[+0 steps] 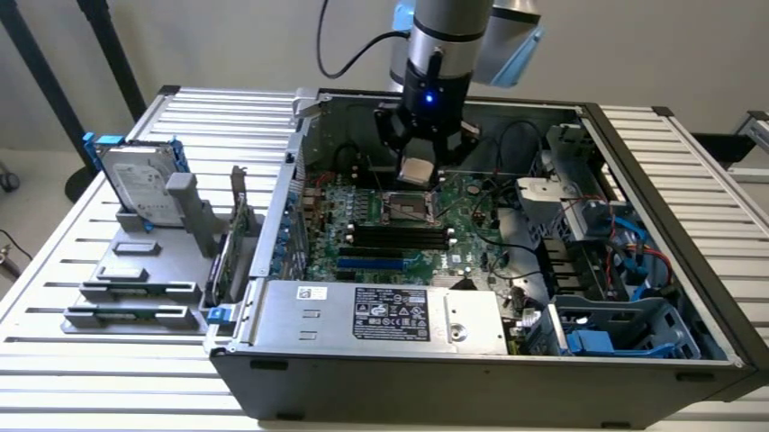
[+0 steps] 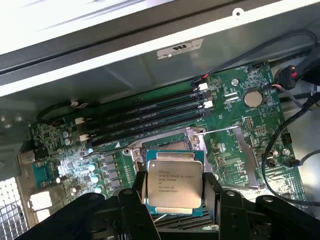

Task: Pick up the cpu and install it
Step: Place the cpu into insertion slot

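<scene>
A robot gripper (image 1: 417, 169) hangs inside an open computer case (image 1: 481, 369), toward its far side. Its jaws pinch the cpu (image 2: 174, 184) by two opposite edges, just above the socket (image 1: 405, 209) on the green motherboard (image 2: 265, 117).

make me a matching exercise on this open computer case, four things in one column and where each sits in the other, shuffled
Things
1. small square silver cpu
2. big silver hard drive with blue bracket
3. silver boxy power supply with black label
4. long black memory slots

Places
A. along the dark metal case's near edge in the exterior view
B. upright in the grey stand, outside the case
C. on the green motherboard
D. between the black gripper's fingers, above the open socket

Pairs: 1-D, 2-B, 3-A, 4-C
</scene>
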Controlling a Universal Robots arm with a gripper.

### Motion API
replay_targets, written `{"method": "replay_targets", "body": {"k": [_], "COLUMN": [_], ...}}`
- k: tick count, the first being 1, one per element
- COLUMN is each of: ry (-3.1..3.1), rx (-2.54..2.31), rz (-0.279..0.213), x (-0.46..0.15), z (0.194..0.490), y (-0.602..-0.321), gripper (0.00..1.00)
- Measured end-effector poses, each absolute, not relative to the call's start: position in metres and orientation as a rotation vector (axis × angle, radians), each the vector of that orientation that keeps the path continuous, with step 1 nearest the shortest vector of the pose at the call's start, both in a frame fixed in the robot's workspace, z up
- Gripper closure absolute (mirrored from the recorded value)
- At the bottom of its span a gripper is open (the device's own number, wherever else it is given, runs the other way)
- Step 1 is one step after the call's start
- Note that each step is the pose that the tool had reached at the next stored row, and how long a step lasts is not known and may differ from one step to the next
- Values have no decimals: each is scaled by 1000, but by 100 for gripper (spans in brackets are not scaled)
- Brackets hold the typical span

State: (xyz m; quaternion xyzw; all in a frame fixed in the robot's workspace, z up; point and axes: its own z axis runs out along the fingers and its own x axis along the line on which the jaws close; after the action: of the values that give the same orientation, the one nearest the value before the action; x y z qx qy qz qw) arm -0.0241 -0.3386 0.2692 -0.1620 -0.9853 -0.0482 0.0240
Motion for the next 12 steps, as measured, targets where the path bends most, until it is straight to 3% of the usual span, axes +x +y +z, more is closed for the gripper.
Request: {"method": "replay_targets", "body": {"k": [12], "ry": [-2987], "rx": [-828], "rz": [-157], "x": [-24], "z": [258], "y": [-339], "gripper": [45]}}
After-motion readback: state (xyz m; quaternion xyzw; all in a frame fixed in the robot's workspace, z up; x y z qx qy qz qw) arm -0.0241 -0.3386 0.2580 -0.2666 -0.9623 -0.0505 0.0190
